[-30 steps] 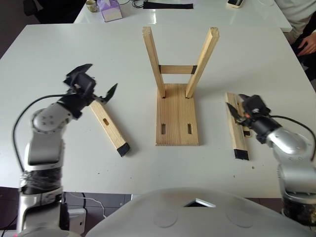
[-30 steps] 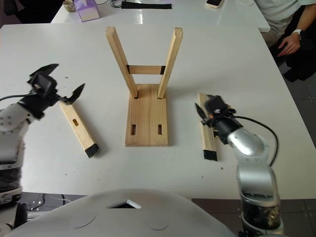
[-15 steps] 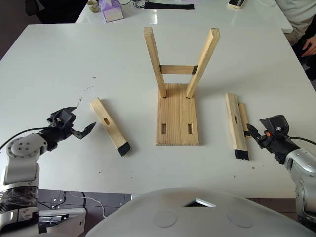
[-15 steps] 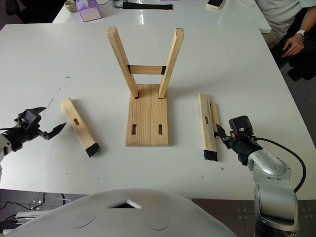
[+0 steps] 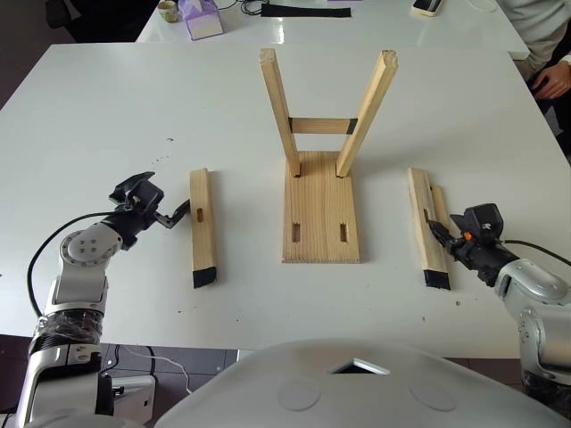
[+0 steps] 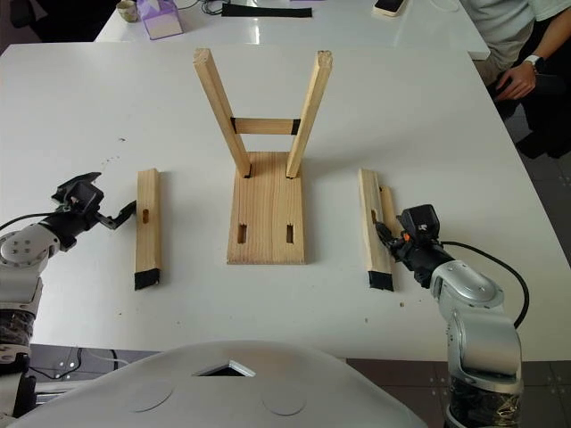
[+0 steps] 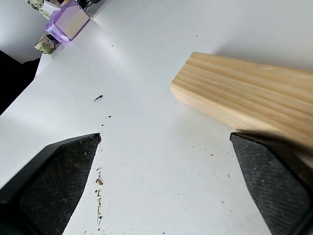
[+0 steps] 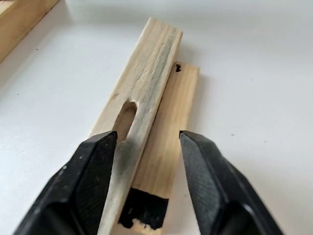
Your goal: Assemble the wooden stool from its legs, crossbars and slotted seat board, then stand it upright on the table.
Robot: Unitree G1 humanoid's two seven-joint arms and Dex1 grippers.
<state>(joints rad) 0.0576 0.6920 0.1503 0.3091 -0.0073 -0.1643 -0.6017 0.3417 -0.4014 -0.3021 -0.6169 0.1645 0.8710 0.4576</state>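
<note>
A: In the middle of the white table (image 5: 107, 107), got the seat board (image 5: 321, 234) lying flat, two legs (image 5: 278, 111) standing up out of its far slots, crossbar (image 5: 321, 126) bridging them.
B: Seeing a loose leg (image 5: 202, 223) flat on the left too, well apart from the board. Left gripper (image 7: 164, 147) just beside it, jaws spread wide, gripping nothing.
A: Yep. Over on the right, a second leg (image 5: 421, 223) with a thin crossbar (image 5: 440, 207) touching alongside. Right gripper (image 8: 147, 133) low over that pair, jaws open either side.
</note>
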